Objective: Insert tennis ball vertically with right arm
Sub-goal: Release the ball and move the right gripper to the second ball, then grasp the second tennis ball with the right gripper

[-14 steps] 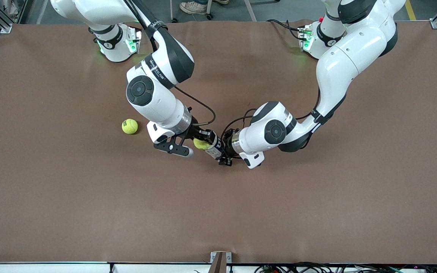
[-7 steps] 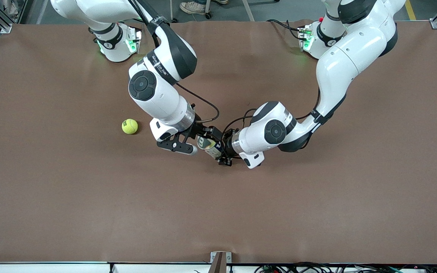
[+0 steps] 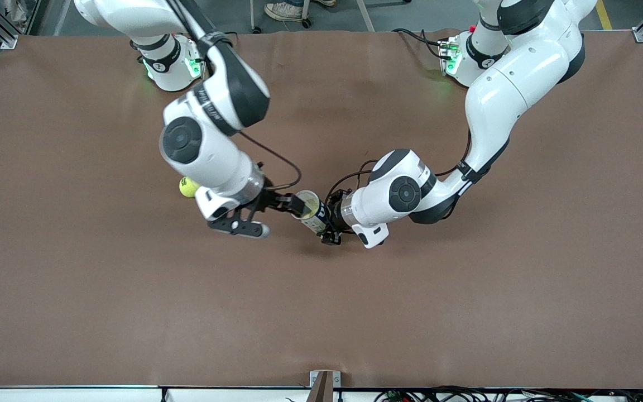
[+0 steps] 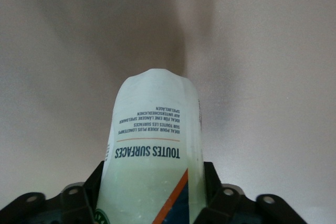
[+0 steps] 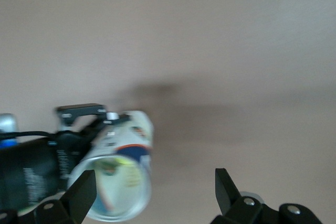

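Holding the can: the left gripper (image 3: 330,223) pinches the can (image 3: 311,211) by its lower body, above the middle of the table (image 3: 466,290).
Left gripper, wrist view: black fingers (image 4: 79,203) press on both sides of the can (image 4: 152,150), whose label reads "TOUTES SURFACES".
Can: clear plastic, tilted, its open mouth turned up and toward the right arm's end of the table.
Ball in can: a yellow-green ball (image 5: 125,167) shows through the can's mouth (image 5: 113,187) in the right wrist view, down inside the can.
Right gripper: the right gripper (image 3: 268,218) hangs over the table just beside the can's mouth, fingers (image 5: 81,195) spread wide and empty.
Second ball: a second ball (image 3: 187,186) lies on the table toward the right arm's end, partly hidden under the right arm (image 3: 204,145).
Table: covered in plain brown.
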You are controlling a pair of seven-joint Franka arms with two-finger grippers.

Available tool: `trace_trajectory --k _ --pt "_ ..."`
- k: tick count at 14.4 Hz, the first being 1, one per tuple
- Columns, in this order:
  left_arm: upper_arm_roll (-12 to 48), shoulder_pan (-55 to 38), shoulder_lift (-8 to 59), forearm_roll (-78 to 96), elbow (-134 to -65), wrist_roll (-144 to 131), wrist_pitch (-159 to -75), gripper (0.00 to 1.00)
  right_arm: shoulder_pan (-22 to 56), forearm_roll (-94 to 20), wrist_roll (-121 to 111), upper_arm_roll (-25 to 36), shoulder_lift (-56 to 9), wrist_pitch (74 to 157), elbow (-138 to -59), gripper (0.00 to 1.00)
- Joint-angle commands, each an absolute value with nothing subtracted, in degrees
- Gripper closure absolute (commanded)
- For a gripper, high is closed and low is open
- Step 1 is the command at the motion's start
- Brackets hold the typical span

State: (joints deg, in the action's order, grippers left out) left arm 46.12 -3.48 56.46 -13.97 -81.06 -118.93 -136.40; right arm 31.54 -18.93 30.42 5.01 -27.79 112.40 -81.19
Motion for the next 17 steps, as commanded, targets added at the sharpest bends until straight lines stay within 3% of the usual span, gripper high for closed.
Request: trace_trajectory --k 1,4,7,11,17 --pt "46.1 -4.0 56.9 -12.8 -80.1 -117.5 -136.8 0.2 23.7 -18.1 19.4 4.2 -25.1 104.6 -82.4 0.0" --pt "46.1 -4.0 56.9 -12.7 -80.1 -117.6 -136.8 0.2 18.8 -10.7 12.5 4.1 -22.6 104.3 -88.1 0.0" --pt "46.1 -4.0 56.9 -12.7 -80.1 -118.0 -136.8 0.27 14.9 -9.8 6.5 4.1 -19.8 107.6 -95.9 0.0" --pt "46.1 -4.0 56.9 -12.7 -80.2 -117.7 -136.8 0.27 13.9 -9.8 2.3 4.2 -15.7 118.4 -109.3 0.0" --pt "46.1 -4.1 56.8 -12.7 -80.2 -117.8 -136.8 0.27 14.1 -8.1 2.2 4.2 -10.2 119.9 -121.4 0.0"
